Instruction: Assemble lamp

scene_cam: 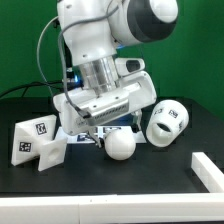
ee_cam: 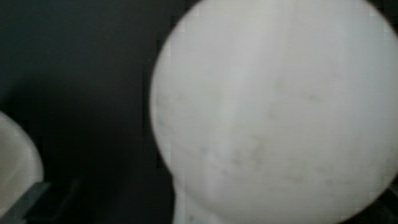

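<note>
Exterior view
Bulb (scene_cam: 121, 146): round and white, lying on the black surface (scene_cam: 120, 185) near the middle of the scene.
Hand (scene_cam: 106, 131): lowered right at the bulb, on the bulb's side toward the exterior view's left; it is wide open.
Arm (scene_cam: 100, 40): glossy white, rising above the bulb and leaning over it.
Base block (scene_cam: 35, 141): angular and tagged, well apart from the bulb, toward the exterior view's left.
Shade (scene_cam: 168, 121): tagged cup lying on its side, near the bulb, toward the exterior view's right.
Marker board (scene_cam: 76, 135): flat on the surface between the base block and the bulb, partly hidden under the hand.
White bar (scene_cam: 208, 168): at the frame's edge, beyond the shade from the bulb.

Wrist view
Bulb: a large smooth white oval fills most of the frame, very close to the camera, with the dark surface behind it.
Pale curved edge (ee_cam: 11, 150): beside the bulb, too blurred to identify.
Hand: no fingers clearly visible.
</note>
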Action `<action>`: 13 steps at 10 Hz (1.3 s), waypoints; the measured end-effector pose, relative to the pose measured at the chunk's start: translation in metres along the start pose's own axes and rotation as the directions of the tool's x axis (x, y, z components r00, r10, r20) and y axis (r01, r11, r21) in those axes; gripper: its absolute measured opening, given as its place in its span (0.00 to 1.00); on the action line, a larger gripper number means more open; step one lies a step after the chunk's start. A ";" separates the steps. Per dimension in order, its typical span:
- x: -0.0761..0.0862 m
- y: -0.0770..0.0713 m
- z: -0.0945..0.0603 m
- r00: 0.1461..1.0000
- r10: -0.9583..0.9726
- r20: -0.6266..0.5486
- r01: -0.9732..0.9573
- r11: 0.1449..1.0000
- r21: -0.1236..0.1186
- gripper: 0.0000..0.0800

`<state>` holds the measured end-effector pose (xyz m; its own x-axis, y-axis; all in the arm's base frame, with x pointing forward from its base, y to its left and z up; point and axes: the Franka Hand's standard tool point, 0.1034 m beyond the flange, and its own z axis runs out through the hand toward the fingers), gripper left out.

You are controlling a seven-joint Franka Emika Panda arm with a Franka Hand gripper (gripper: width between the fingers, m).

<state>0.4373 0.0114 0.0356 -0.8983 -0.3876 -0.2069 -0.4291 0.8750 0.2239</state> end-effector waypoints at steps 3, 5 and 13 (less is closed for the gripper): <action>-0.021 -0.001 -0.026 0.966 -0.254 0.047 0.253 0.967 0.020 0.87; -0.022 0.001 -0.025 0.913 -0.406 0.039 0.406 0.914 0.021 0.87; -0.060 -0.029 -0.049 0.179 -0.983 0.037 0.984 0.179 0.007 0.87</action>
<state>0.4987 -0.0051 0.0880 0.2645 -0.9188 -0.2929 -0.9601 -0.2223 -0.1698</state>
